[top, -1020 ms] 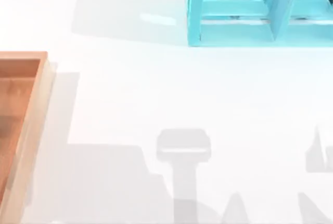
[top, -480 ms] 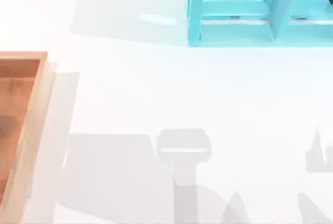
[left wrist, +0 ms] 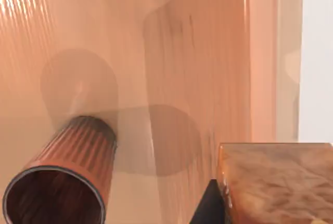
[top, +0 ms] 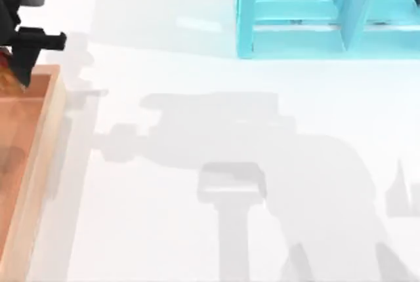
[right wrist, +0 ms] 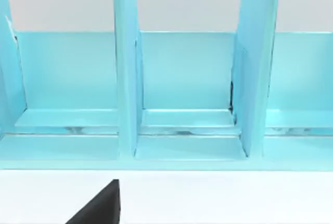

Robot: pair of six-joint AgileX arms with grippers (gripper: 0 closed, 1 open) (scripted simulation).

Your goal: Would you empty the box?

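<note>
Box (top: 39, 144): wooden, at the desk's (top: 197, 131) left edge.
Left pincer (top: 20, 52): above the box's far corner; a mottled brown block (left wrist: 276, 182) sits against one finger; grip cannot be told.
Ribbed cup (left wrist: 67, 177): on the box floor.
Right pincer: faces the turquoise shelf (right wrist: 187, 94); opening cannot be told.

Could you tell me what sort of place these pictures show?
Likely a real tabletop sorting station: a plain white table, a wooden box at its left edge holding a ribbed cup, and a turquoise shelf unit at the back.
</note>
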